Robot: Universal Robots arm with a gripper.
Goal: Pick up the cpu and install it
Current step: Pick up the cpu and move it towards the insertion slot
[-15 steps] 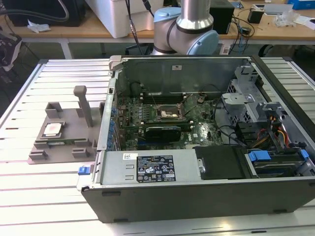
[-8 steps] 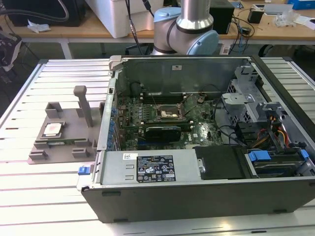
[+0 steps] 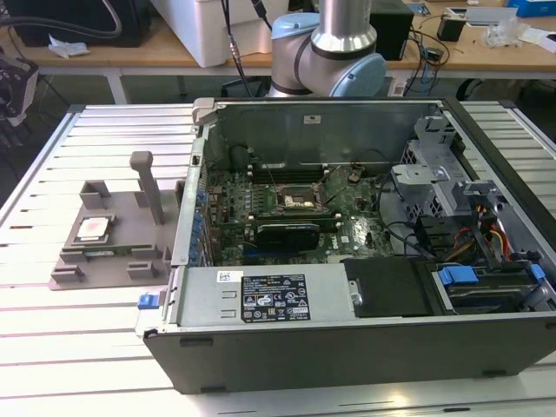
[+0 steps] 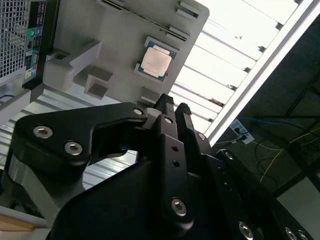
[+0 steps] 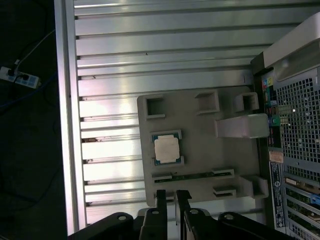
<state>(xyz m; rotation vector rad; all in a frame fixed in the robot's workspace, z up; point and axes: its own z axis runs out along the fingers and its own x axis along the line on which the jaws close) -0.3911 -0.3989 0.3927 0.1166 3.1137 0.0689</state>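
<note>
The cpu (image 3: 91,229) is a small silver-topped square chip lying flat in a recess of the grey fixture tray (image 3: 122,217), at the exterior view's left beside the open computer case. In both wrist views the cpu (image 4: 156,61) (image 5: 166,148) lies some way beyond my gripper (image 4: 175,107) (image 5: 171,197), which hangs above the tray's edge. Its two black fingers stand close together with nothing between them. The black socket (image 3: 298,201) with its metal frame sits on the motherboard inside the case.
The open computer case (image 3: 347,347) fills the middle and the exterior view's right, with cables, drive bays and a power supply inside. A tall grey post (image 3: 149,187) rises from the tray near the cpu. The slatted metal table (image 3: 52,347) surrounds both.
</note>
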